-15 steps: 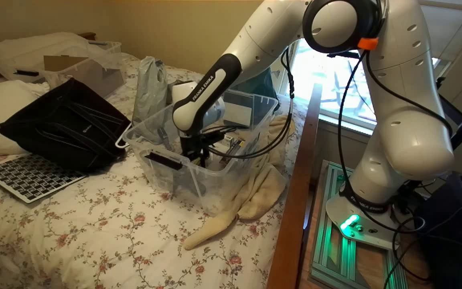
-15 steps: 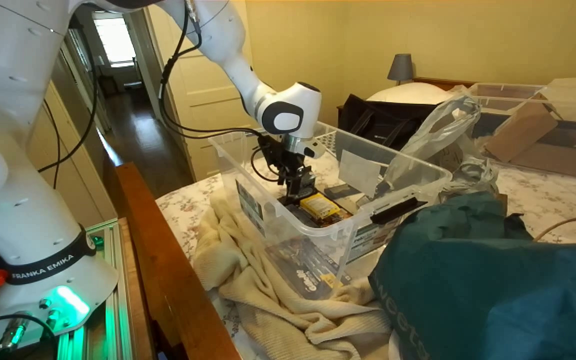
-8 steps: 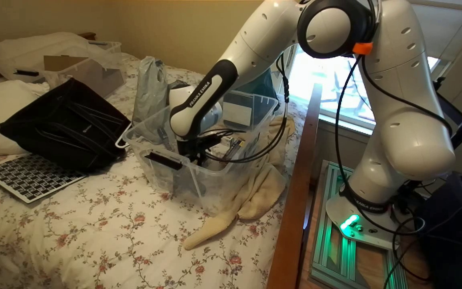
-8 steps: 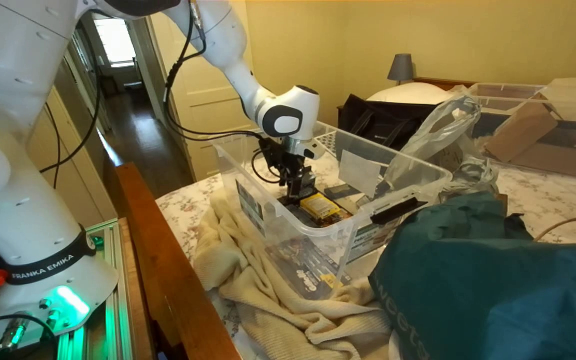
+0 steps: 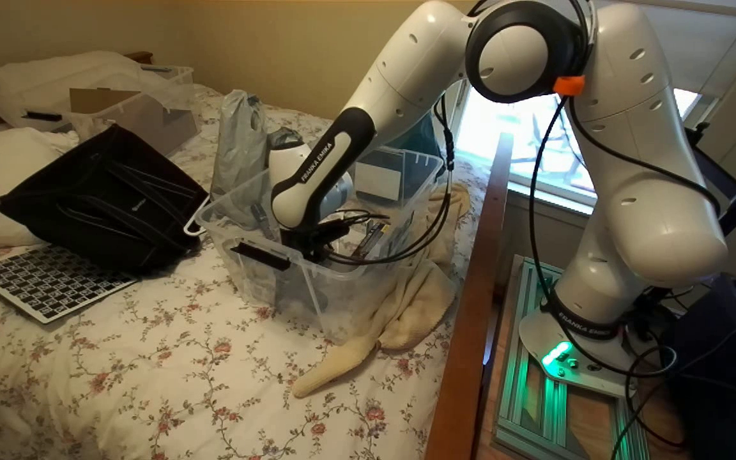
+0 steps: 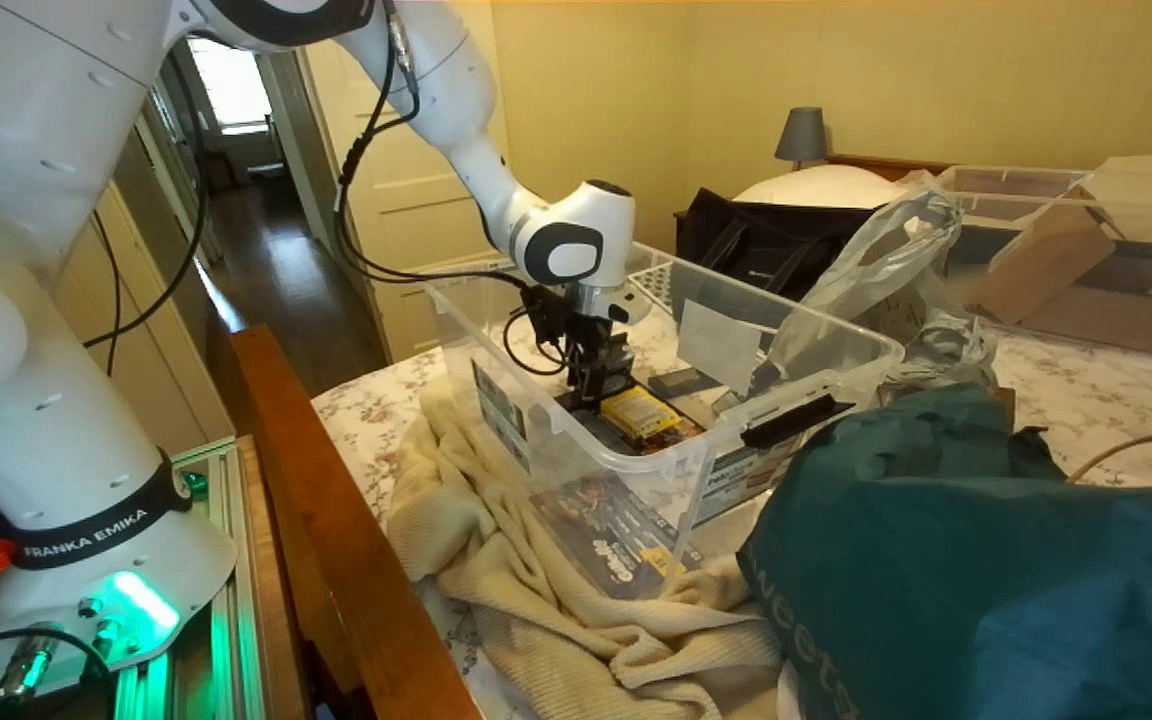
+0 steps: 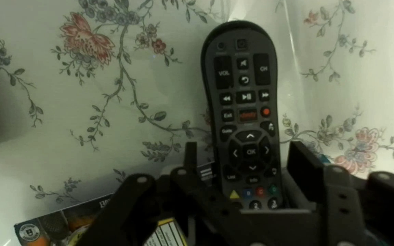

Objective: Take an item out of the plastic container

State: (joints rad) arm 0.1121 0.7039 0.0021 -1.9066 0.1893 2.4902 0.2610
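The clear plastic container (image 5: 342, 297) stands on the bed in both exterior views; its wall (image 6: 696, 500) faces that camera. A dark TV remote (image 7: 243, 89) shows large in the wrist view, inside the tub. My gripper (image 7: 244, 150) is open, with one finger on each side of the remote's lower half. Gaps show between the fingers and the remote. In an exterior view my gripper (image 6: 588, 392) is down inside the tub, behind a yellow packet (image 6: 639, 412). In an exterior view its fingertips are hidden behind the tub's rim. The remote's lower end is hidden by the gripper.
Dark printed boxes (image 7: 46, 225) lie in the tub near the gripper. A beige blanket (image 6: 556, 600) and wooden bed rail (image 6: 356, 560) flank the tub. A grey plastic bag (image 5: 239, 150), black bag (image 5: 106, 198), grid sheet (image 5: 48, 291) and green bag (image 6: 966, 560) lie around it.
The arm has lowered, and the gripper has gone a little deeper into the container. The container and the things around it have not moved.
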